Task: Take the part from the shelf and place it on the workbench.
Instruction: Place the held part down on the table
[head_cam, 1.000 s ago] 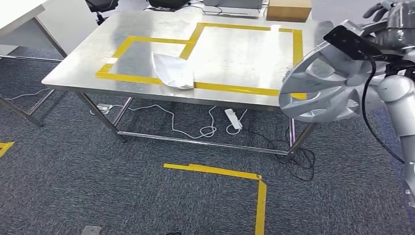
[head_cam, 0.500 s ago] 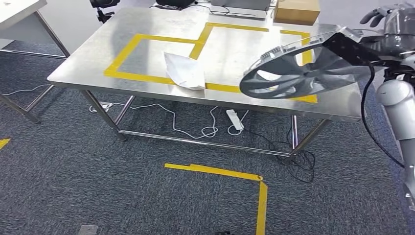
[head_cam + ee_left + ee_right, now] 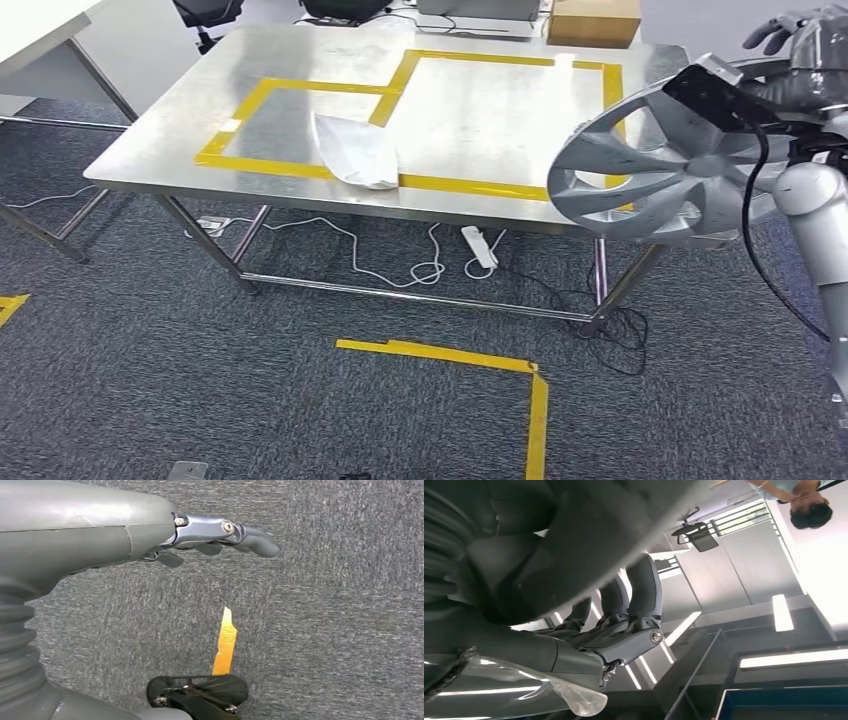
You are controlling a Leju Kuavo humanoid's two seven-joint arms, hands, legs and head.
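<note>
A silver spoked wheel cover [image 3: 650,175] hangs tilted, almost upright, off the right front corner of the steel workbench [image 3: 480,110]. My right hand [image 3: 785,30] grips its far rim, and a black wrist unit lies against the rim. In the right wrist view the dark fingers [image 3: 624,625] curl over, and the hand carries clear plastic film. My left hand [image 3: 220,532] hangs over grey carpet with fingers stretched out and nothing in it.
Yellow tape marks two rectangles on the bench; a white folded bag [image 3: 355,150] lies across the front line. A cardboard box [image 3: 594,20] stands at the back edge. A power strip [image 3: 477,243] and cables lie underneath. Yellow floor tape [image 3: 480,357] lies in front. A person [image 3: 809,502] stands nearby.
The wheel cover tipped flat over the bench's right part half a second ago, then swung back up to near upright off the right front corner. The whole view swayed slightly.
</note>
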